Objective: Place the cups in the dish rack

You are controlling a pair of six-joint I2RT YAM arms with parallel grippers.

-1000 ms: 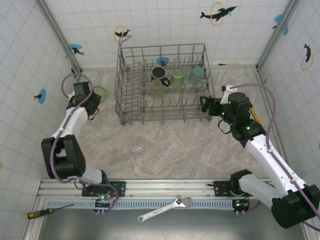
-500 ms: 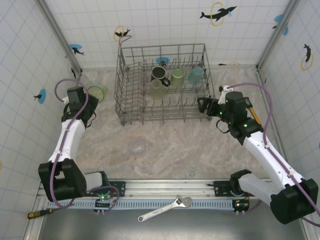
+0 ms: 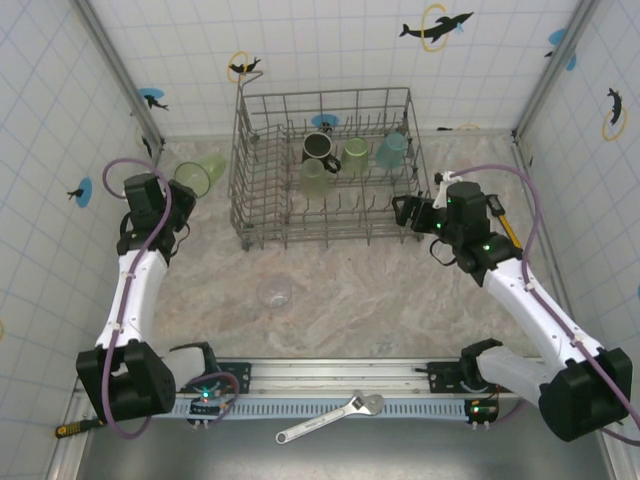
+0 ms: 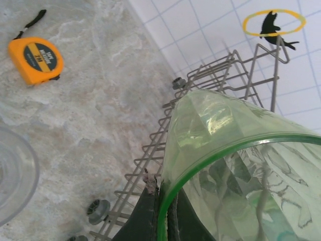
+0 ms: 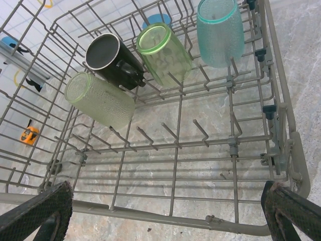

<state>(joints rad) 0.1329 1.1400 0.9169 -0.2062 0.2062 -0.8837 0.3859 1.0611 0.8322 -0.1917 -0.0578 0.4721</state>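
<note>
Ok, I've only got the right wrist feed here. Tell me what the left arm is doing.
Observer: The left gripper is shut on the rim of a light-green tumbler.
Operator: Give me its position against the dish rack.
Observer: In the top view the tumbler is outside the dish rack, off its left end, and tilted.
Operator: Report any cup left loose.
Observer: A clear cup sits on the table in front of the rack.
</note>
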